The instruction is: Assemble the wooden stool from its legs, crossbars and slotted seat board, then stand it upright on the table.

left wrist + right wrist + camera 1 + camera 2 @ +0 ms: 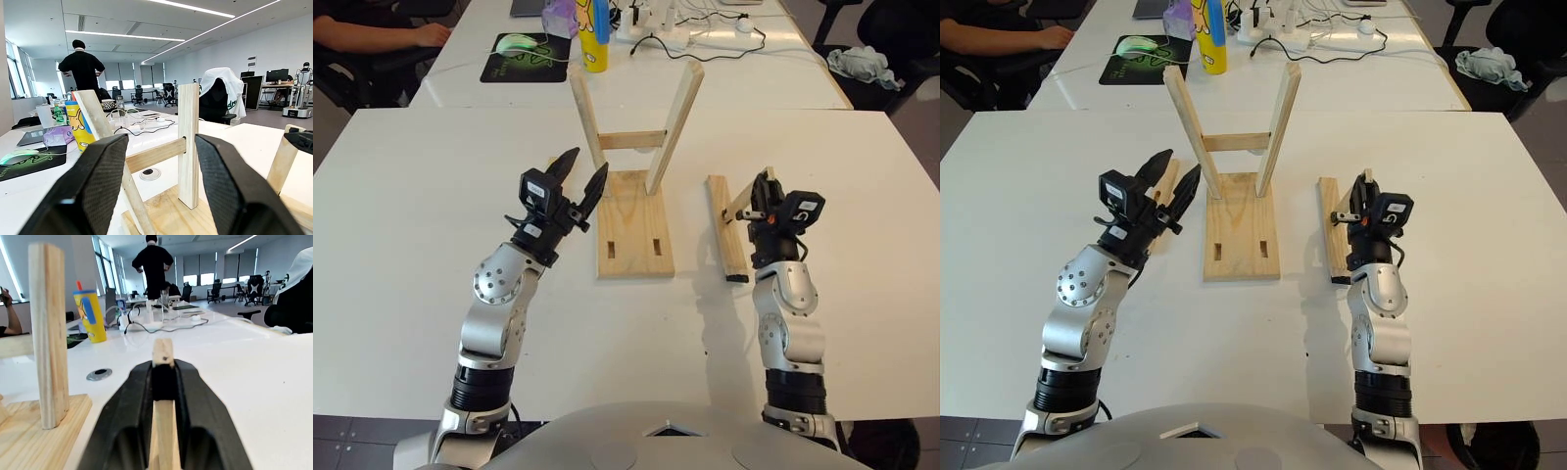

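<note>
The slotted seat board (634,240) lies flat at the middle of the white table (431,196). Two legs (674,122) stand on its far end, joined by a crossbar (631,140). My left gripper (578,178) hovers open just left of the board, its fingers (93,191) pointing at the upright legs. A short strip of wood (1167,181) shows behind that gripper. To the right of the board another leg (724,230) lies on the table. My right gripper (762,193) is shut on a thin wooden bar (163,355) joined to that leg and tilted up off the table.
On the table behind stand a yellow bottle (595,34), a black mouse pad with a mouse (524,54), and a power strip with cables (705,34). Bare white tabletop lies to the far left, far right and in front of the board.
</note>
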